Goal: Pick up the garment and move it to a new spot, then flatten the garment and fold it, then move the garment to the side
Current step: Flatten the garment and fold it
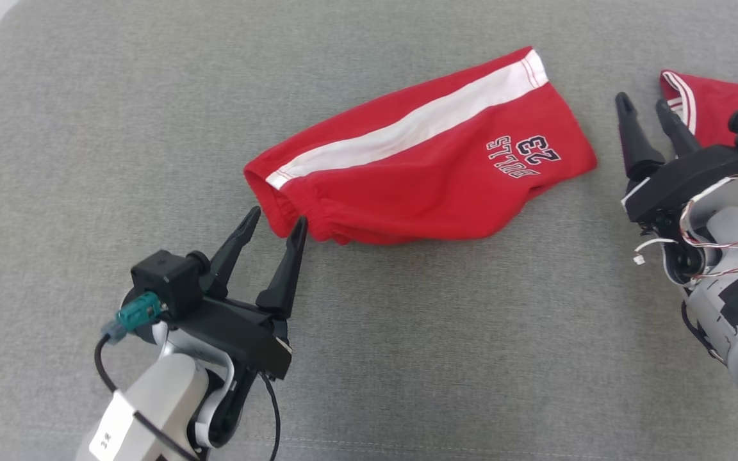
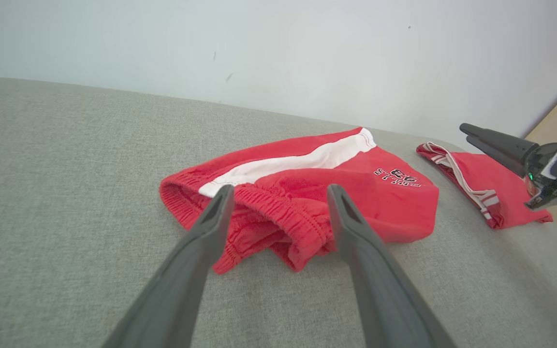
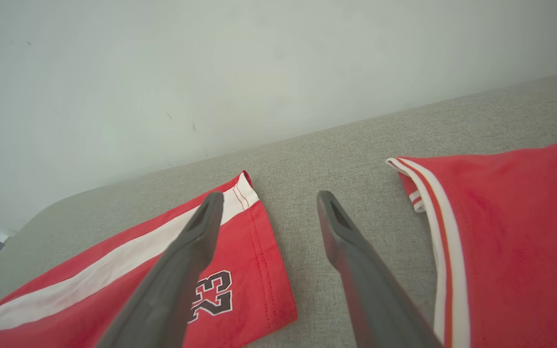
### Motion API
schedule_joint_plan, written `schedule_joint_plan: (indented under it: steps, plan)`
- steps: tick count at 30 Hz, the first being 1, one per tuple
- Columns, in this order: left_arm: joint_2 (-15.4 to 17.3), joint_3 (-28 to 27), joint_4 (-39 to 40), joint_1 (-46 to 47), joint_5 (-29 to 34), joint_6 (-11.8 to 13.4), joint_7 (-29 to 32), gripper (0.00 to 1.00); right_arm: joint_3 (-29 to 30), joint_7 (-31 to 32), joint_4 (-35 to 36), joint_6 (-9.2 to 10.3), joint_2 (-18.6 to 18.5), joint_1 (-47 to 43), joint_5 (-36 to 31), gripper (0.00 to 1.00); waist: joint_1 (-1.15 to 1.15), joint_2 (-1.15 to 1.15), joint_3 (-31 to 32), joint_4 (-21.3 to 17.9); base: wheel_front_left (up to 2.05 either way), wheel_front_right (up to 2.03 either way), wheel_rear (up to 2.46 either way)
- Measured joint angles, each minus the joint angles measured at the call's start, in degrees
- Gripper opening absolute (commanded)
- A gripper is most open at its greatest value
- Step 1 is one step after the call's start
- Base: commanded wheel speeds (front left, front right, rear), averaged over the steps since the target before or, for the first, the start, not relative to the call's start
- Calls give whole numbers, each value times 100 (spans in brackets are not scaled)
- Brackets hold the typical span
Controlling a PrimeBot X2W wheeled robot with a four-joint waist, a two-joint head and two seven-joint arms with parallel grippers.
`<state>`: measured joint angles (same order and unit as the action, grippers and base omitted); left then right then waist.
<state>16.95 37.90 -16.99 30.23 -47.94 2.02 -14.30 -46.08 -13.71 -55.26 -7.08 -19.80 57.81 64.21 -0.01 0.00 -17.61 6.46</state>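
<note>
1. While the red shorts (image 1: pixel 420 173) lie sideways on the grey padded surface (image 1: pixel 87 160), doubled lengthwise with the white stripe on top, an arm is posed at each end of them.
2. Left pincer (image 1: pixel 277 221) is at the shorts' elastic waistband (image 2: pixel 278 217), fingers apart, one tip on either side of the bunched edge. I'd say it stays open there for now.
3. Whether the tips touch the cloth is hard to call from the wrist view; they look just short of it.
4. Right pincer (image 1: pixel 643 105) hovers just beyond the shorts' leg end, near the "23" print (image 3: pixel 218 292), fingers spread and holding nothing. It looks placed to take that end.
5. A second red garment (image 1: pixel 708 102) lies past the shorts on that same side, close to the right pincer, and a sloppy reach could snag it.
6. My read: the pick-up has not begun, and closing just the right pincer on the leg end comes next.
</note>
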Motion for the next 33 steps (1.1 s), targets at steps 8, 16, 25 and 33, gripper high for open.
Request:
schedule_joint_plan:
  steps: [8, 16, 25, 33]
  plan:
    - [-32, -134, 593, -208, 238, 78, 0, 100, 114, 3, -345, 0, -18, 57, 143, 100, 0, 0, -51, 285, 0, 0, 0]
    - [-19, -266, 900, -296, 347, 109, -1, 100, 119, 379, -667, -1, 81, 270, 257, 100, 0, 0, -190, 550, 0, 0, 0]
    - [15, -408, 1094, -378, 492, 110, -1, 100, 165, 784, -1156, -1, 118, 393, 423, 100, 2, 0, -326, 752, 0, 0, 0]
    - [32, -517, 1205, -498, 586, 135, -1, 100, 227, 1249, -1376, 0, 225, 502, 591, 100, 1, 0, -409, 830, 0, 0, 0]
